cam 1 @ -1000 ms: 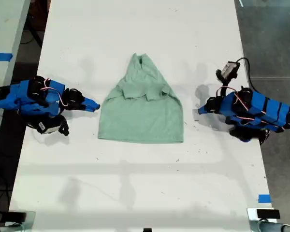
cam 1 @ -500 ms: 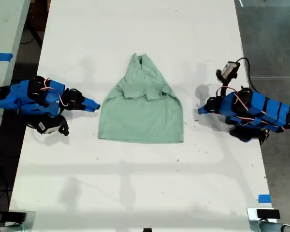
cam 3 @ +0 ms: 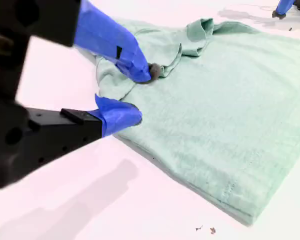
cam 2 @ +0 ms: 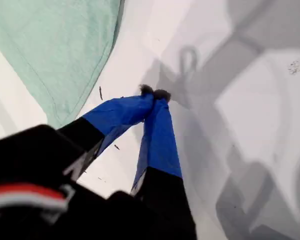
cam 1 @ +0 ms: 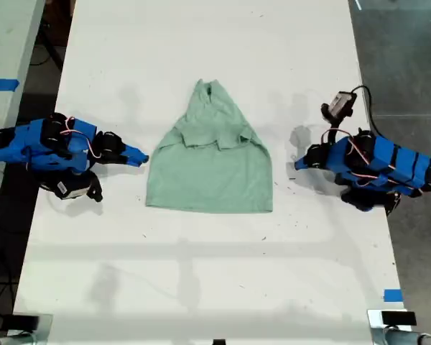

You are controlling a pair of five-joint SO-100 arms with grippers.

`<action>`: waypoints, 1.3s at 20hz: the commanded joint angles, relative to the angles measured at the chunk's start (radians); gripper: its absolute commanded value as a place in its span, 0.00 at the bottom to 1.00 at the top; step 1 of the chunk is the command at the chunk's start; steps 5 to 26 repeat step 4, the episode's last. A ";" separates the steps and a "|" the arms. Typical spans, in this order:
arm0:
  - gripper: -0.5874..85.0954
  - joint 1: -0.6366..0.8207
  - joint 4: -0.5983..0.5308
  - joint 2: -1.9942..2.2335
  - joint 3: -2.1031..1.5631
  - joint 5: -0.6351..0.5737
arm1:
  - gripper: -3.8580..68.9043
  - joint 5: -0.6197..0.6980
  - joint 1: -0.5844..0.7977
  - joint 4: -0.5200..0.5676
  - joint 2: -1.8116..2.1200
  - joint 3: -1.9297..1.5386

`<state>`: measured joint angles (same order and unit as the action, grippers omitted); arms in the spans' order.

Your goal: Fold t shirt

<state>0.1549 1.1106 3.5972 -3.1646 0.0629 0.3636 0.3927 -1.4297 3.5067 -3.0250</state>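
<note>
White table; my first gripper pressed together, empty; my second gripper spread, empty; t shirt partly folded, sleeves tucked inward.

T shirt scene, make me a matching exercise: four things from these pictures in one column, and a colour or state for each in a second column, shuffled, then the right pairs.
Column one:
1. t shirt
2. my first gripper
3. my second gripper
4. table

Column two:
A. fingers apart, close to the cloth's edge
B. white
C. pale green, lying flat with the sleeves folded in
D. fingers shut, holding nothing

Pairs: 1-C, 2-D, 3-A, 4-B.
</note>
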 commanded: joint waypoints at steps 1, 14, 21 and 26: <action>0.12 0.008 0.000 0.008 0.018 -0.008 | 0.03 -0.008 -0.009 -0.002 0.003 -0.011; 0.12 0.008 0.000 0.008 0.018 -0.008 | 0.03 -0.008 -0.009 -0.002 0.003 -0.011; 0.12 0.008 0.000 0.008 0.018 -0.008 | 0.03 -0.008 -0.009 -0.002 0.003 -0.011; 0.12 0.008 0.000 0.008 0.018 -0.008 | 0.03 -0.008 -0.009 -0.002 0.003 -0.011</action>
